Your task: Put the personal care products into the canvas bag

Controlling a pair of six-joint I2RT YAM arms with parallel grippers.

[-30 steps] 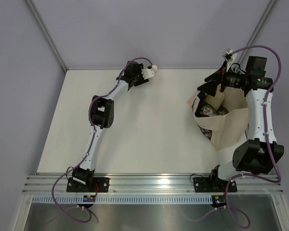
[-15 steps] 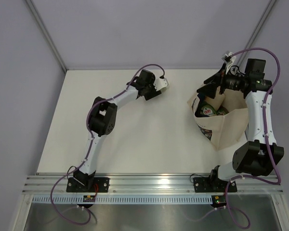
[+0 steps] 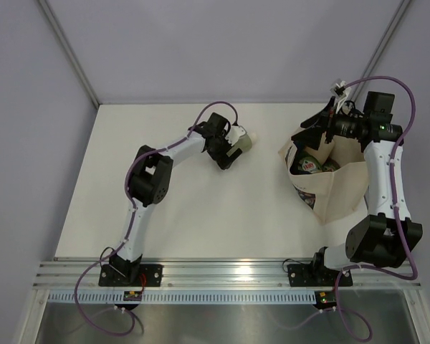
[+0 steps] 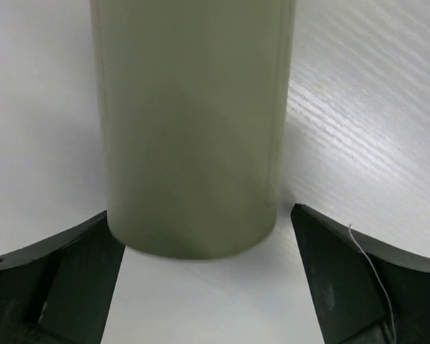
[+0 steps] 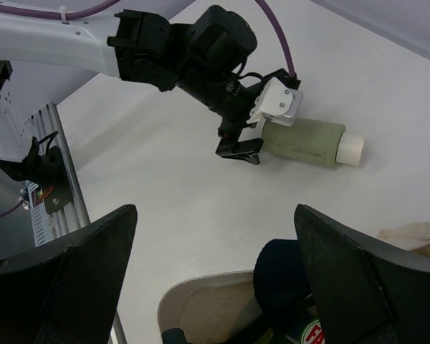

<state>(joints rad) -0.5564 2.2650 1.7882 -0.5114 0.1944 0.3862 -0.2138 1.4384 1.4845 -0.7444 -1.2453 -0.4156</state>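
Note:
A pale sage-green bottle with a cream cap lies on its side on the white table, left of the canvas bag. My left gripper is open around the bottle's base, with its dark fingers on either side of it. From the right wrist, that bottle and the left gripper show across the table. My right gripper is open and empty above the bag's far rim. A green bottle with a red label shows inside the bag.
The bag's dark handle stands up just under my right wrist. The right arm reaches over the bag from the right side. Grey walls close the table's far edge. A metal rail runs along the near edge.
My left arm swung right and nearer with the sage-green bottle, which now lies on the table, and its jaws opened. The right gripper shifted only slightly.

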